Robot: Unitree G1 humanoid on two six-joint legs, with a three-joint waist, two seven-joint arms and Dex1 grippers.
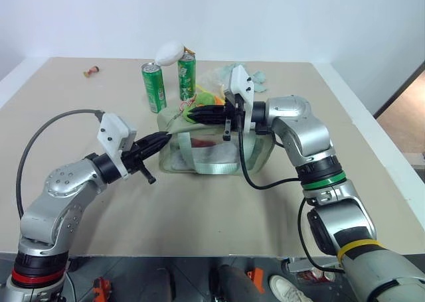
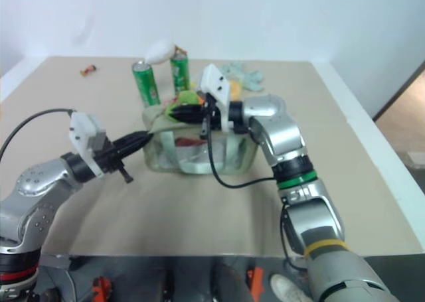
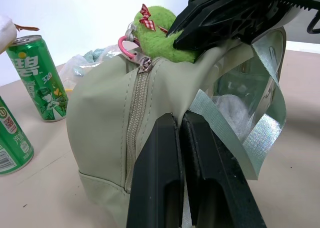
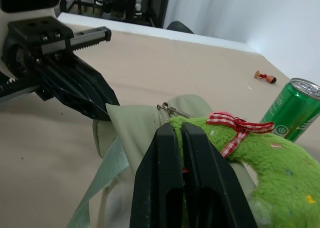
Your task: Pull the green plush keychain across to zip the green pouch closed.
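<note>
The green pouch (image 1: 255,149) stands mid-table, its zipper (image 3: 136,112) running over the top. The green plush keychain (image 3: 157,27), with a red checked bow (image 4: 235,125), hangs from a pink ring (image 3: 125,42) at the zipper pull, near the pouch's left end. From the right, my right gripper (image 1: 190,114) reaches level across the pouch top and is shut on the plush. At the pouch's left end, my left gripper (image 1: 161,140) is shut on the fabric. The left gripper (image 4: 102,105) shows pinching that corner in the right wrist view.
Two green drink cans (image 1: 154,86) (image 1: 186,76) stand just behind the pouch, with a white object (image 1: 169,51) resting on top of them. A pale blue-green wrapper (image 1: 244,73) lies behind the pouch. A small red-and-tan item (image 1: 91,70) sits far left.
</note>
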